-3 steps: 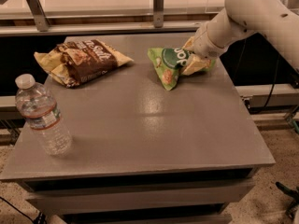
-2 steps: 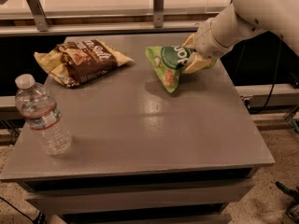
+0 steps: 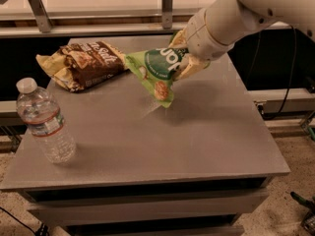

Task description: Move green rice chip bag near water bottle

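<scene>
One grey table (image 3: pixel 211 136) with a slightly glossy top fills the scene, standing on a speckled floor (image 3: pixel 295 149). Behind the gripper runs a pale ledge with metal posts (image 3: pixel 98 14), and to its right a black cable (image 3: pixel 291 68) hangs down. The gripper (image 3: pixel 189 60), on a white arm (image 3: pixel 236 16) over the far side of the tabletop, is clamped on the green rice chip bag (image 3: pixel 157 70). The bag's crumpled end sits in the jaws and its lower corner points down, below and left of the gripper. Just left of that bag lies a brown chip bag (image 3: pixel 83 63), both sealed. The water bottle (image 3: pixel 47 124) stands upright and capped, well apart from the gripper, near the front left edge.
</scene>
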